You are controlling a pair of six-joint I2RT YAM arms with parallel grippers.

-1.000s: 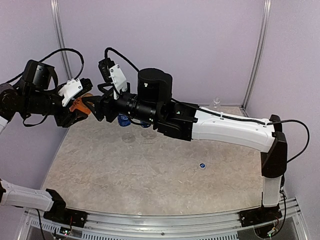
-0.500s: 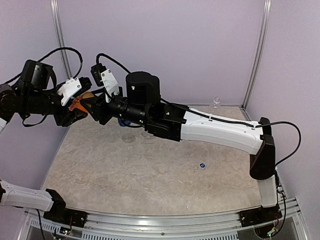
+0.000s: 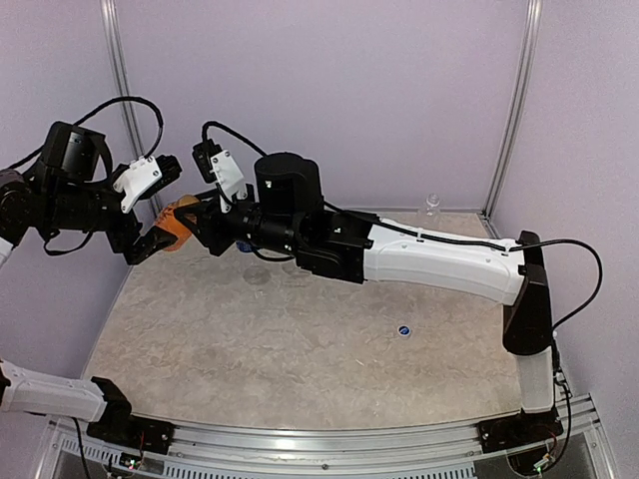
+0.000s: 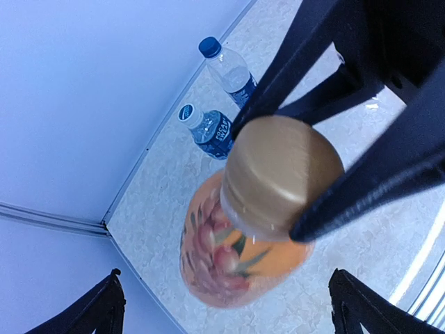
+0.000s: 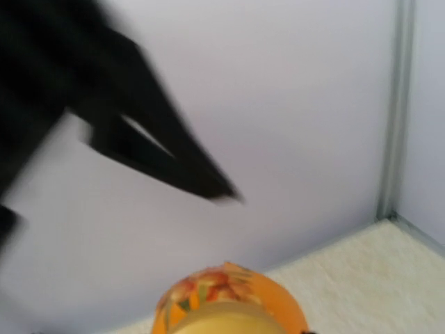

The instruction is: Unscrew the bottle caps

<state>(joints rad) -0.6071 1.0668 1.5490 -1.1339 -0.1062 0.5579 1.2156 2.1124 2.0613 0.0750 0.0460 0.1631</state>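
- The right gripper (image 4: pixel 272 182) is clamped on the golden-tan round plastic cap (image 4: pixel 281 167) of the short plastic bottle of orange liquid (image 4: pixel 229 271), one black finger pressed to each side. The cap sits on the neck. Whether it has been loosened cannot be told.
- The left gripper (image 4: pixel 233 309) stands wide apart, its fingertips well clear of the bottle on either side. The bottle is raised above the counter (image 3: pixel 300 369) at the far left and appears to hang from its cap alone.
- One small loose blue cap (image 3: pixel 403 330) lies on the counter right of centre, so at least one bottle looks already opened.
- Two clear plastic bottles with dark blue labels stand near the back-left wall. One (image 4: pixel 229 73) wears a plain blue cap and the other (image 4: pixel 212 132) a blue cap with a whitish rim. Both look unopened.
- A small clear unlabelled bottle (image 3: pixel 432 205) stands at the far back near the right corner, too small to show whether it is capped. It is the likely source of the loose cap.
- As a judgement: one cap is off, one is in hand and two are left.
- The counter is a beige, marbled, matt surface with a straight left edge.
- Pale lilac walls (image 3: pixel 399 100) close it in on three sides, with grey metal uprights (image 3: pixel 514 100) at the back corners. An aluminium rail (image 3: pixel 329 439) along the near edge carries the arm bases.
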